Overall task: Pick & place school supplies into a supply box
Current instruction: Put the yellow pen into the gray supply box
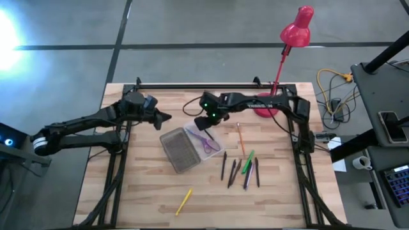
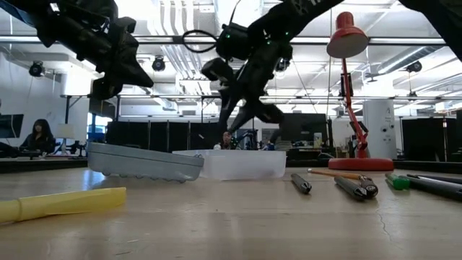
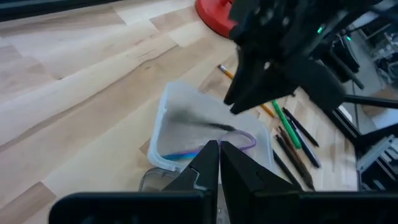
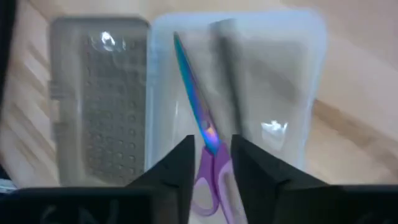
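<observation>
The supply box lies open on the table, its ribbed grey half (image 1: 179,151) beside its clear half (image 1: 203,142). The purple-handled scissors (image 4: 199,130) lie flat inside the clear half. My right gripper (image 4: 211,168) hangs open above the scissors' handle end, well clear of the box in the low view (image 2: 244,115). My left gripper (image 1: 167,117) is shut and holds nothing, hovering off the box's far left corner. Several pens and pencils (image 1: 246,167) lie on the table right of the box. A yellow pen (image 1: 184,201) lies near the near edge.
A red desk lamp stands with its base (image 1: 263,110) at the table's far side, right of my right gripper, its head (image 1: 297,32) beyond the far edge. An orange pencil (image 1: 241,137) lies between the box and the lamp base. A person sits far off in the room (image 2: 40,137).
</observation>
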You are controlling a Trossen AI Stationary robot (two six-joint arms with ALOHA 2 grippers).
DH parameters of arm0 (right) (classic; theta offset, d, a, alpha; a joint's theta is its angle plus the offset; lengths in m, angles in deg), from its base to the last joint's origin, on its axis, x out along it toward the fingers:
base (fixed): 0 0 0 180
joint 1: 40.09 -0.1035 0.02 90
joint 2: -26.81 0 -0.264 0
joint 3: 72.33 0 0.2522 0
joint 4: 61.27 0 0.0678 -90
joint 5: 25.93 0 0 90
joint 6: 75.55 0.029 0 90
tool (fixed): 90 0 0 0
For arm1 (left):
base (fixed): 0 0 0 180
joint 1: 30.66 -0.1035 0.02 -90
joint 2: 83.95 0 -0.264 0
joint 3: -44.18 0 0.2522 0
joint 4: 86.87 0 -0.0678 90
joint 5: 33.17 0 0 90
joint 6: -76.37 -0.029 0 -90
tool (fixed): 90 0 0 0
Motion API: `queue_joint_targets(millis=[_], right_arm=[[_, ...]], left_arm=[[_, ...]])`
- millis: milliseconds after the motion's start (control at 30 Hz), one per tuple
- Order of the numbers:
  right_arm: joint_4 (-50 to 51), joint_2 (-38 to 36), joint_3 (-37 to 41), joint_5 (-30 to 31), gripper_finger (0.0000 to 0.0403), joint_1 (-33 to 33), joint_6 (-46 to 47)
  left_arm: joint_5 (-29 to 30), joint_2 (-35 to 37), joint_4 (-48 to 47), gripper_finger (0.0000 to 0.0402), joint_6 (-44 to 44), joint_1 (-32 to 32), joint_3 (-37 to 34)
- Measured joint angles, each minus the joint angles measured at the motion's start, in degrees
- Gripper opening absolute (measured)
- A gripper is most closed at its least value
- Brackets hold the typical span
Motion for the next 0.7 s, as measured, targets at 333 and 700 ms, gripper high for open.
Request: queue_joint_targets(millis=[333, 700], right_arm=[[5.27, -1.66, 0.11, 2.58, 0.0168, -2.11, -10.79], [18.40, -15.96, 10.16, 7.97, 0.0153, -3.80, -38.52]], left_arm=[[-1.96, 0.00, 0.00, 0.0000, 2.16, 0.31, 0.01], [-2.91, 0.41, -0.01, 0.0000, 14.09, 6.17, 0.02]])
